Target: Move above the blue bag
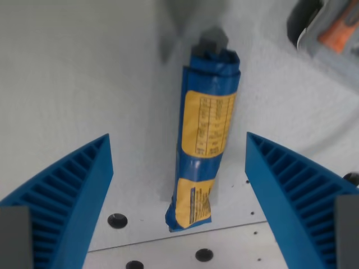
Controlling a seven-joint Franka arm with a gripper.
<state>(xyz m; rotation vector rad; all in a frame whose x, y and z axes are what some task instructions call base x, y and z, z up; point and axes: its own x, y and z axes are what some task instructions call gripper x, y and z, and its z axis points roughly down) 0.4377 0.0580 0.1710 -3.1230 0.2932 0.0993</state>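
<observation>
My tool (178, 168) hangs with its ribbed blue fingers (78, 190) spread wide and empty. The rolled blue bag (205, 134) lies lengthwise on the white worktop (67, 73) between them. I should centre over its yellow label (207, 124), staying level.

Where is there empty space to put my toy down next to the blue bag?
Bare white table lies open on the wrist view's left of the blue bag. The top right corner is crowded by a grey and orange object.
</observation>
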